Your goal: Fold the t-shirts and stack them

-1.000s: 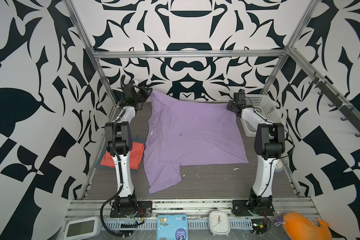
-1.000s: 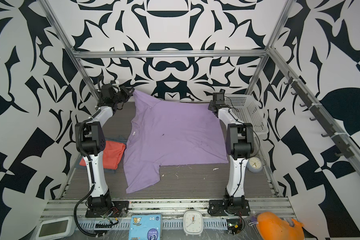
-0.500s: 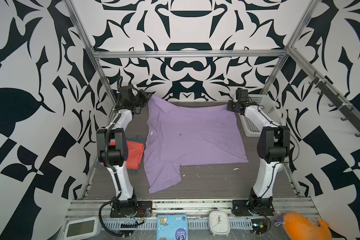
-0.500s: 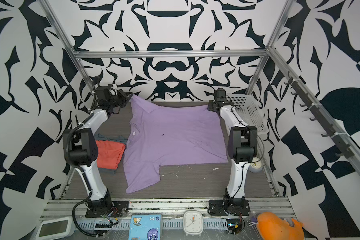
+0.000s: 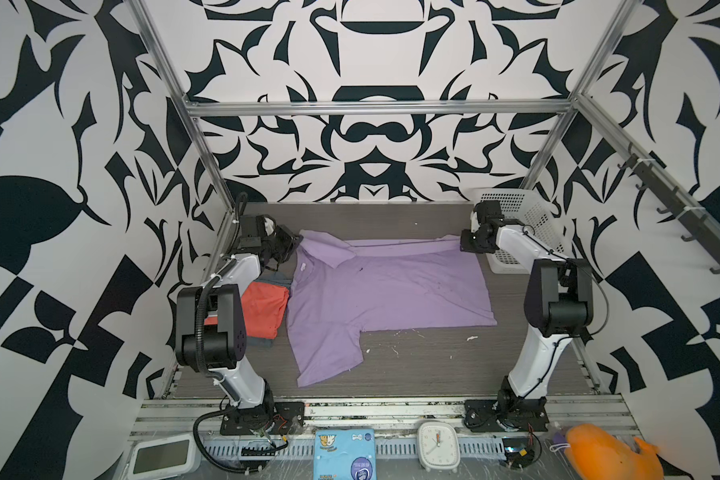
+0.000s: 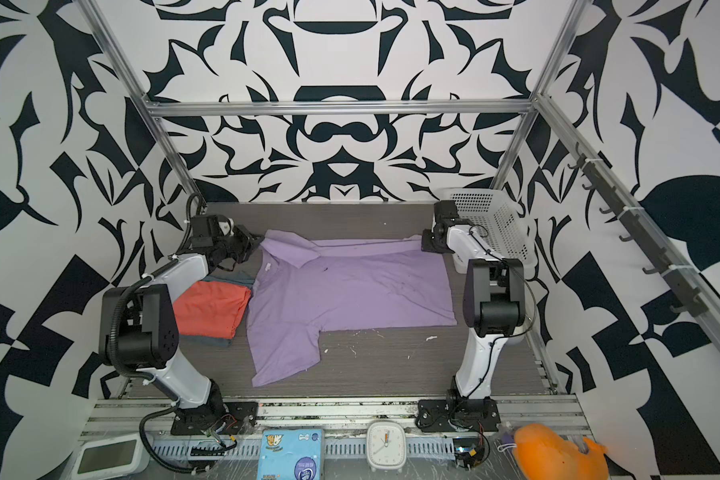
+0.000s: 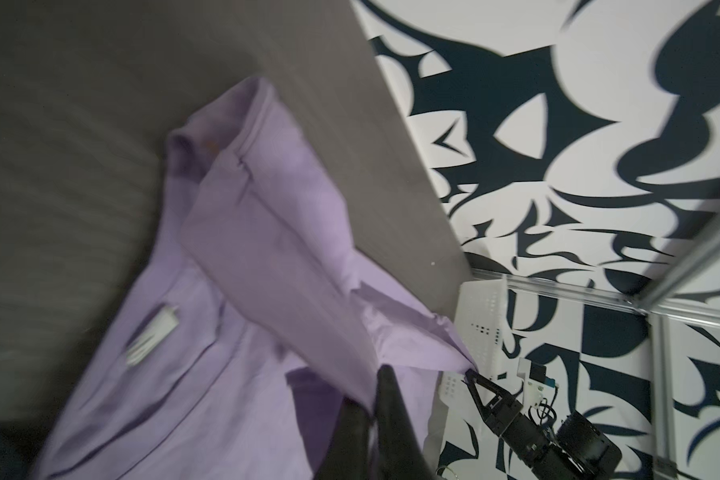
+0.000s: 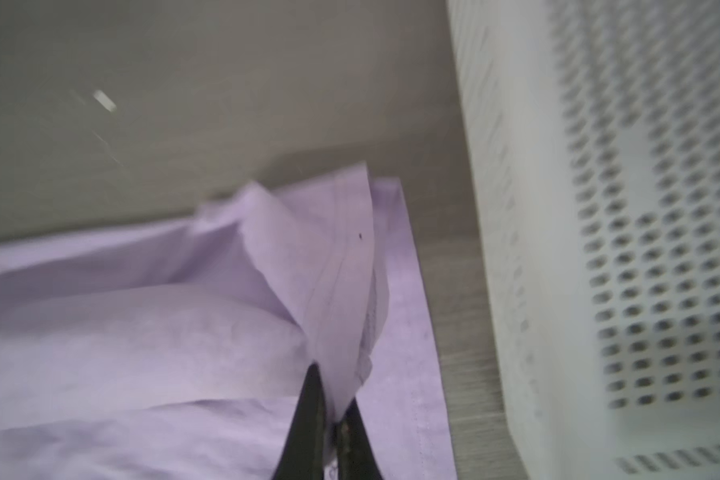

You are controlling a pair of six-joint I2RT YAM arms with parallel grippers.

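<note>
The large lavender t-shirt (image 5: 383, 299) (image 6: 350, 295) lies spread across the grey table, one sleeve pointing to the front. Along its far edge a narrow strip is turned over. My left gripper (image 5: 294, 246) (image 6: 259, 245) is shut on the far left corner; in the left wrist view its tips (image 7: 375, 386) pinch the folded cloth (image 7: 275, 249). My right gripper (image 5: 462, 245) (image 6: 424, 245) (image 8: 333, 390) is shut on the far right corner. A folded coral-red t-shirt (image 5: 265, 307) (image 6: 213, 307) lies at the left on a grey-blue t-shirt (image 5: 260, 343) (image 6: 208, 340).
A white perforated basket (image 5: 516, 216) (image 8: 620, 249) stands at the back right, close to my right gripper. Along the front rail lie a tablet (image 5: 163, 457), a blue packet (image 5: 344, 455), a clock (image 5: 437, 446) and an orange plush toy (image 5: 603, 453).
Both grippers have come down and toward the front with the lavender shirt's far edge. That edge, raised against the back wall before, now lies low and folded over.
</note>
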